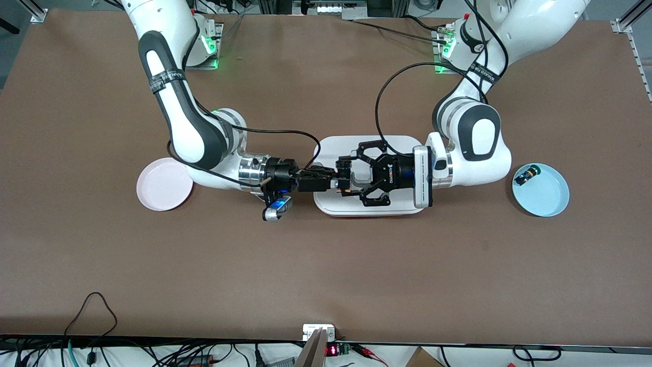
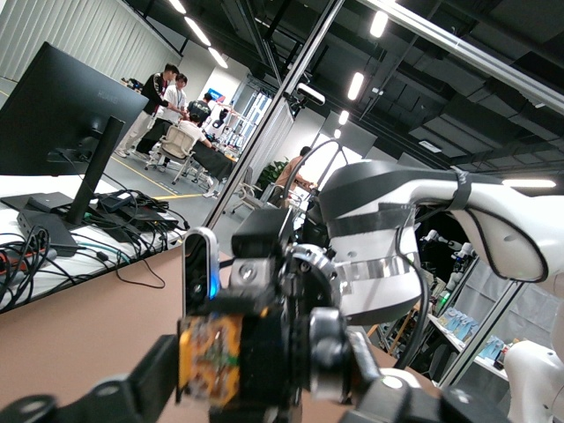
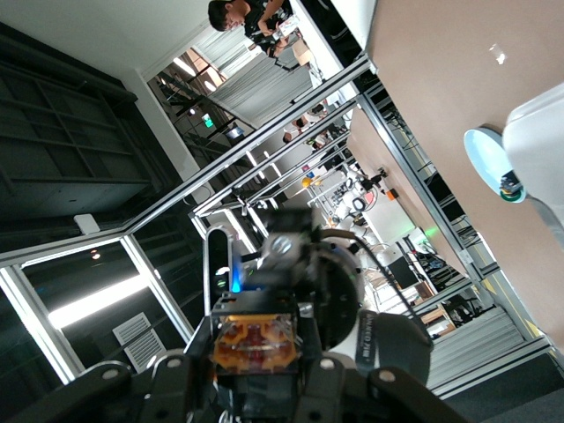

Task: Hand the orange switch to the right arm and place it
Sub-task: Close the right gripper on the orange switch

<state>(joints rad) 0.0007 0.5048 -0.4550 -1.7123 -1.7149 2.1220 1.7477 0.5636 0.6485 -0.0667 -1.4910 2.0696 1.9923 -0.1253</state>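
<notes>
The orange switch (image 1: 342, 190) is held in the air over the white tray (image 1: 402, 145), between both grippers. Its tan-orange base shows in the left wrist view (image 2: 210, 357) and the right wrist view (image 3: 256, 344). My left gripper (image 1: 347, 177), the wide claw-like one, spans the switch end to end, with a finger against the base. My right gripper (image 1: 333, 179), with slim fingers, meets it from the right arm's end. Its fingers (image 3: 181, 374) sit against both sides of the switch's black body. The orange cap is hidden.
A light blue plate (image 1: 552, 196) at the left arm's end holds a black switch with a green-yellow cap (image 1: 525, 176). An empty pink plate (image 1: 164, 184) lies at the right arm's end, beside the right arm's wrist. Cables hang over the tray.
</notes>
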